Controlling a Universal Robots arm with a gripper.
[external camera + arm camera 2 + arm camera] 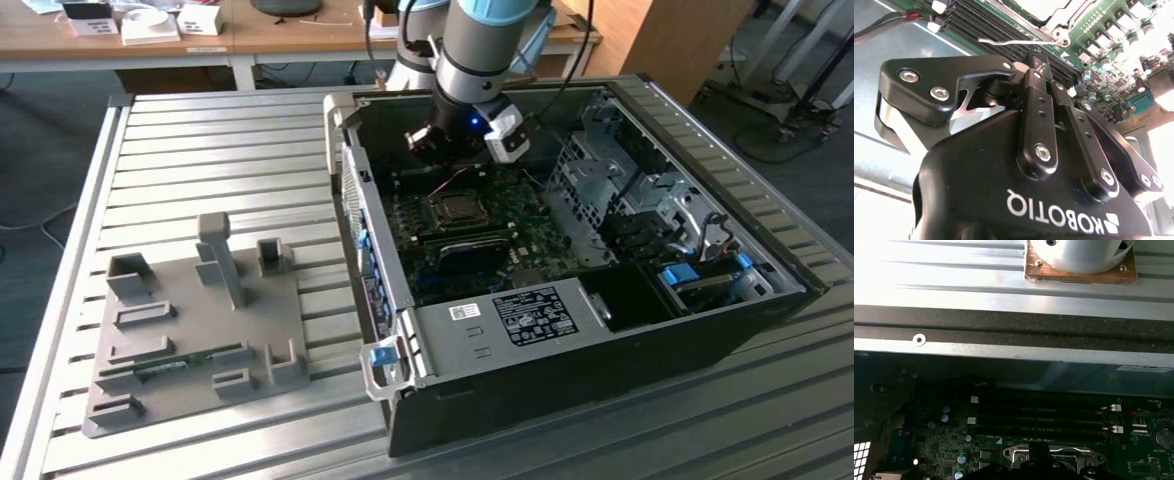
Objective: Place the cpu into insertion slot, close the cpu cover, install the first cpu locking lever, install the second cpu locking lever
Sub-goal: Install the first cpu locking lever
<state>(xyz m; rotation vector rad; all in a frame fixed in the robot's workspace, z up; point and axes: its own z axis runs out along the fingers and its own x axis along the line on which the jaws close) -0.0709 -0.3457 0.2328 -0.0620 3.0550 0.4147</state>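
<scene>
Claw (pixel 1036 58) pinched shut beside a thin silver lever (pixel 1004 42); silvery cpu cover (pixel 1089 456) frames the grey cpu (pixel 458 208)

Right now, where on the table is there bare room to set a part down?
Free: the slatted table beyond the grey fixture, at the exterior view's left of the computer case. Crowded: inside the case, where the gripper hangs over the green board.

Robotics laboratory: a slatted aluminium bench (pixel 214 140) carries an opened computer case (pixel 561 385) and a grey fixture plate (pixel 187 335); a robot arm (pixel 474 50) stands at upper centre, wooden desks (pixel 267 35) behind.
</scene>
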